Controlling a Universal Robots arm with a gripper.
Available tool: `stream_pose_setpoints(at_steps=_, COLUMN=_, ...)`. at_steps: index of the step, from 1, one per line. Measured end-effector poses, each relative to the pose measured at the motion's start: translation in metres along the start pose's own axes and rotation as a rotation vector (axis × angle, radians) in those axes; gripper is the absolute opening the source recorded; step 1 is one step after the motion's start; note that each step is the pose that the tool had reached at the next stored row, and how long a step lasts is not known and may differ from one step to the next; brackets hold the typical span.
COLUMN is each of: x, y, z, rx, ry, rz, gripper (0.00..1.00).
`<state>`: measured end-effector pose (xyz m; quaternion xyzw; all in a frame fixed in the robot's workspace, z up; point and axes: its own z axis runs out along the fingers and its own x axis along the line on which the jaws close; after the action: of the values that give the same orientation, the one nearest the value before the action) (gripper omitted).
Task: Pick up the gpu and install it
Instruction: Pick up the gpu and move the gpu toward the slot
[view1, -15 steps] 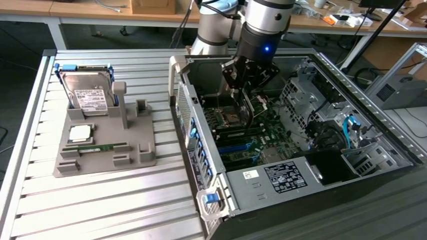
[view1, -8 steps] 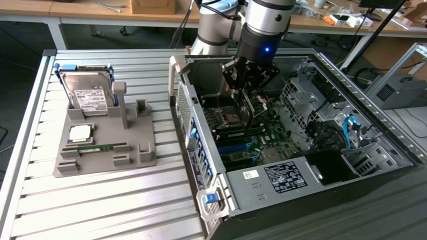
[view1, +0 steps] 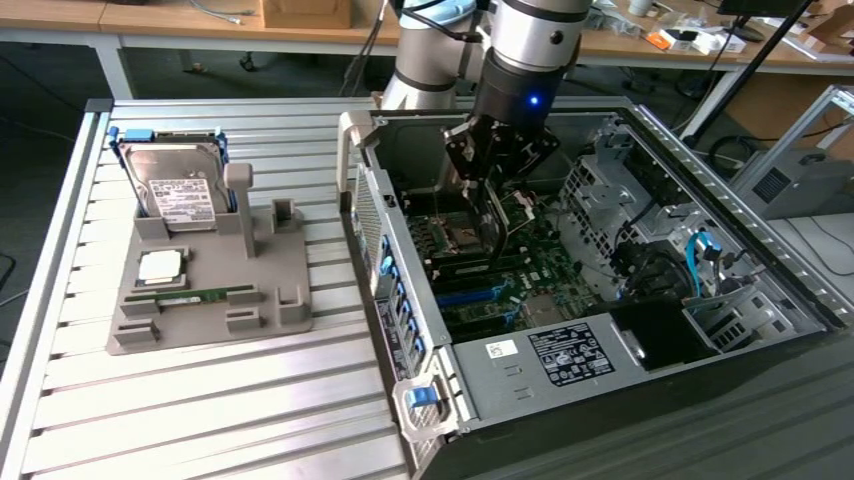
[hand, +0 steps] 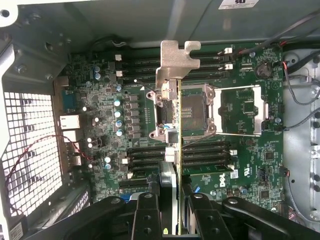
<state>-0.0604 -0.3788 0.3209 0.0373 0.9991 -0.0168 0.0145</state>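
My gripper (view1: 498, 170) hangs inside the open computer case (view1: 747, 250), shut on the gpu (view1: 499, 228). The card points down toward the motherboard (view1: 541, 275). In the wrist view the gpu (hand: 178, 145) shows edge-on as a thin strip, with its silver bracket (hand: 172, 62) at the far end. The black fingers (hand: 145, 215) of the gripper (hand: 173, 212) clamp it from both sides. The card sits above the motherboard (hand: 105, 125), over the area beside the open CPU socket (hand: 235, 110) and between rows of memory slots. I cannot tell whether it touches the board.
On the slatted table to the exterior view's left stands a grey holder (view1: 274, 310) with a hard drive (view1: 180, 190) upright, a CPU chip (view1: 163, 265) and a memory stick (view1: 187, 297). Inside the case are drive cages, cables and a power supply (view1: 567, 355).
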Motion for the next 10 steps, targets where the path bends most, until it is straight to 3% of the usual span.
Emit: stream_pose_setpoints(at_steps=10, x=-0.0009, y=0.0002, z=0.0031, rx=0.0009, ry=-0.0001, rz=0.000, gripper=0.27)
